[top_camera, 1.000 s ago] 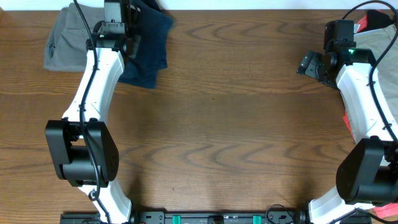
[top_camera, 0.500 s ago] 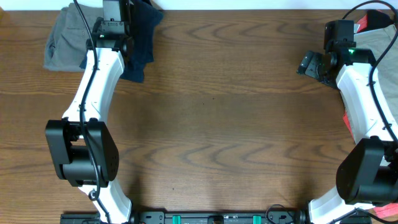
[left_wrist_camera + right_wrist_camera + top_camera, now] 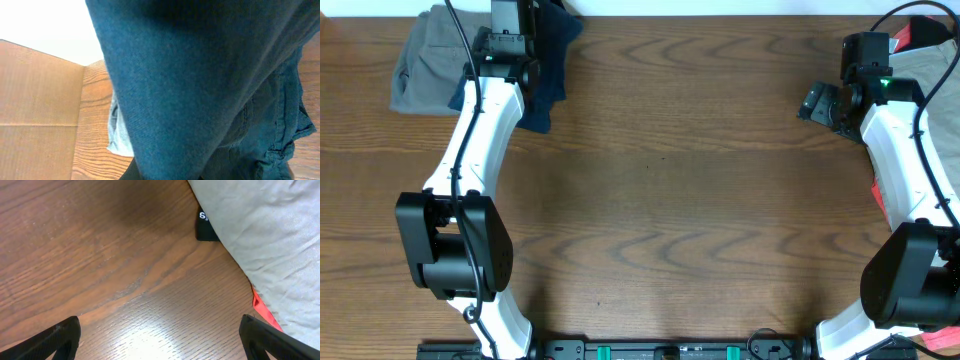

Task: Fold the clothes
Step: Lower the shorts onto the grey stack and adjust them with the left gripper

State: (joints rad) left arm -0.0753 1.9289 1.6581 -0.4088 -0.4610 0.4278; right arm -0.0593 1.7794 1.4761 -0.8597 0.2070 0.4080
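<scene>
The dark navy blue shorts (image 3: 548,85) lie bunched at the table's back left, partly over the grey-green shorts (image 3: 420,65). My left gripper (image 3: 520,25) is down on the navy shorts at their top edge. In the left wrist view the navy cloth (image 3: 200,90) fills the frame and hides the fingers, and a pale strip of the grey-green pair (image 3: 117,135) shows beneath it. My right gripper (image 3: 817,103) hangs open and empty over bare wood (image 3: 160,340), just left of the tan khaki shorts (image 3: 932,62), which also show in the right wrist view (image 3: 270,235).
A red item (image 3: 918,35) lies at the back right against the tan pair and shows in the right wrist view (image 3: 261,307). A black label (image 3: 205,226) pokes out from under that cloth. A cardboard surface (image 3: 35,100) lies beyond the table's left edge.
The navy shorts were spread out to the right a second ago. They have been pulled in leftward into a narrower bundle under my left gripper. The right arm has not moved.
</scene>
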